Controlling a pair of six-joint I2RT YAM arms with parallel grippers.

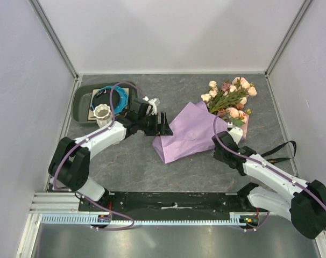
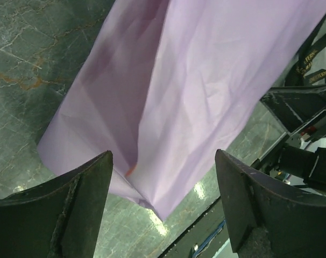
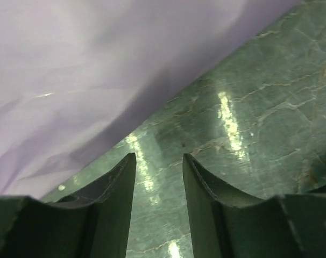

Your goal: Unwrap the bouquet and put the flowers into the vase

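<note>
Bouquet (image 1: pixel 198 129) lies wrapped on worktop (image 1: pixel 130 166) right of vase (image 1: pixel 103 113); left end effector (image 2: pixel 163 156) wide open, empty, right end effector (image 3: pixel 158 157) half-shut on nothing, so its pinch may miss the paper (image 3: pixel 71 64) and shove the bouquet.

Plain white walls (image 1: pixel 168 32) close off the far, left and right edges of a dark grey, marble-veined tabletop (image 1: pixel 136 166), with metal posts (image 1: pixel 54 37) at its far corners. Bright glints of light show on its surface.
</note>
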